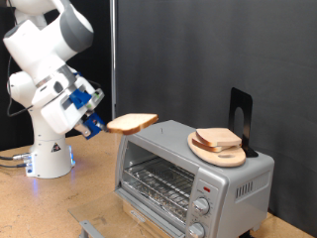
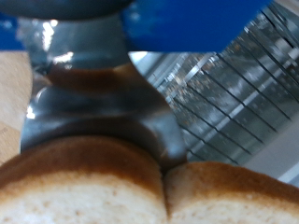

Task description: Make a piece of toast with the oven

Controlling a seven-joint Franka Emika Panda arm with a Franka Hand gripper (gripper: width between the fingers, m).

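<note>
My gripper (image 1: 102, 123) is shut on the blue grip of a metal spatula that carries a piece of toast (image 1: 132, 122), a flat pale slice with a tan crust, and holds it level in the air at the exterior view's left of the oven (image 1: 193, 178), just above its top left corner. The oven is silver-grey with its glass door open, a wire rack (image 1: 157, 181) inside and round knobs (image 1: 202, 206) on its right panel. In the wrist view the toast (image 2: 93, 187) fills the foreground on the end of the metal spatula, with the oven rack (image 2: 234, 84) beyond.
A round light-wood board (image 1: 220, 152) with two more slices of bread (image 1: 218, 138) lies on the oven's top. A black stand (image 1: 241, 119) rises behind it. The robot base (image 1: 50, 154) stands at the exterior view's left on a wooden table (image 1: 59, 208).
</note>
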